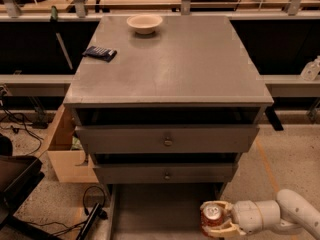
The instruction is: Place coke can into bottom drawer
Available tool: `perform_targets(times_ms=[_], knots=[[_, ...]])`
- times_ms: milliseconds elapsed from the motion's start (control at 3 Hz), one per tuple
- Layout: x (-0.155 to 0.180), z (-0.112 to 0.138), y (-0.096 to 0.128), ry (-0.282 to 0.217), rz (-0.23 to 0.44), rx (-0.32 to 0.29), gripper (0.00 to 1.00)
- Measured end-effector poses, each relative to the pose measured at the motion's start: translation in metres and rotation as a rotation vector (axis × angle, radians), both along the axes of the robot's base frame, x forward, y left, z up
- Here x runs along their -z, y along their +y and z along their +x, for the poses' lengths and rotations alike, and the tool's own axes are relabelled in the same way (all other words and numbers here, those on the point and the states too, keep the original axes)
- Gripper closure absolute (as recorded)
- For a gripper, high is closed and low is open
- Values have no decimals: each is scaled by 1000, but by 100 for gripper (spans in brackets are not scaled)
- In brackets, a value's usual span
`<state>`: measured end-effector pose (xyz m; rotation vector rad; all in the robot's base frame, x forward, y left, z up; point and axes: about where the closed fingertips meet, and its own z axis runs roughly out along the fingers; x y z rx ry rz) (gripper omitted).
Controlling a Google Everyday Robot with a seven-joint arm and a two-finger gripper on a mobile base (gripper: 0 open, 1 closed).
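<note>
The coke can [212, 217] is red with a silver top and stands upright at the bottom of the view. My gripper [218, 219] is shut on the coke can, its cream fingers [224, 230] wrapped around the can's sides. The white arm comes in from the lower right. The bottom drawer [150, 209] is pulled out below the two knobbed drawer fronts, a flat grey tray. The can is held over the drawer's right part, near its right wall.
The grey cabinet top [170, 64] carries a cream bowl [144, 23] at the back and a dark flat object [99, 53] at the left. A cardboard box [62, 149] stands left of the cabinet. Cables [92, 214] lie on the floor at lower left.
</note>
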<state>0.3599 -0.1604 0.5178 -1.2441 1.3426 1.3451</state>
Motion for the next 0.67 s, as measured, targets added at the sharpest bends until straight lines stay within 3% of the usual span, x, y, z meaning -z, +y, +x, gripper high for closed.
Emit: perform_targets(times_ms=[333,667], knots=[[10,12,2,-6,-35,49,100],[12,13,9,-11,-19,44,100]])
